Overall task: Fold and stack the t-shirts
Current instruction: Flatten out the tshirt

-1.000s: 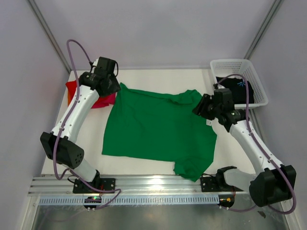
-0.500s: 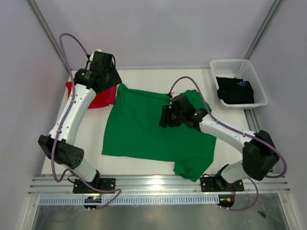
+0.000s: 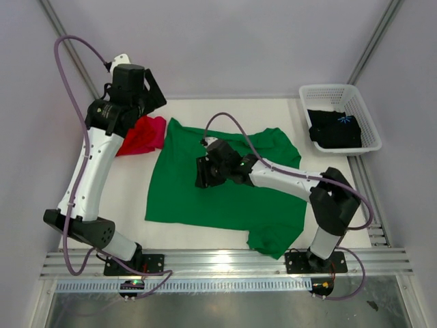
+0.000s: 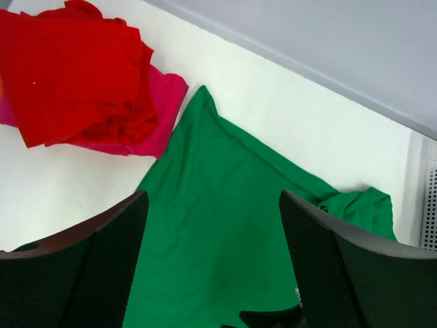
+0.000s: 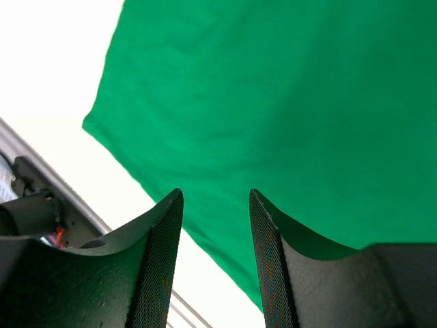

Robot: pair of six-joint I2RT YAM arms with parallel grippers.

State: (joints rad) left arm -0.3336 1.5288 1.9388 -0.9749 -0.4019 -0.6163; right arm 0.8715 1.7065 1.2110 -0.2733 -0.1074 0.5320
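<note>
Looking down on a white table (image 3: 225, 109). Showing a bright green t-shirt (image 3: 205, 205) lying spread out and mostly flat across the middle of the frame, with one sleeve reaching toward the upper right and one corner drooping toward the bottom centre.

Showing a red t-shirt (image 3: 133, 140) bunching in a loose heap at the left of the frame. Resting on a magenta-pink t-shirt (image 3: 157, 126), peeking out at the heap's right side, just beside the upper left corner of the green t-shirt.

Showing a black t-shirt (image 3: 334, 133) with a small blue print lying inside a white lattice basket (image 3: 321, 91) at the upper right, well apart from the other shirts.

Holding the left tool (image 4: 213, 198) up at the upper left of the overhead frame, above the red heap, with jaws wide apart and gripping nothing. Looking past them in the left wrist view at red and pink cloth in the upper left and green cloth below.

Stretching the right tool (image 5: 216, 198) into the centre of the overhead frame, over the green t-shirt, with jaws parted by a clear gap and nothing between them. Looking past them in the right wrist view at green cloth filling most of the frame and bare table at the left.
</note>
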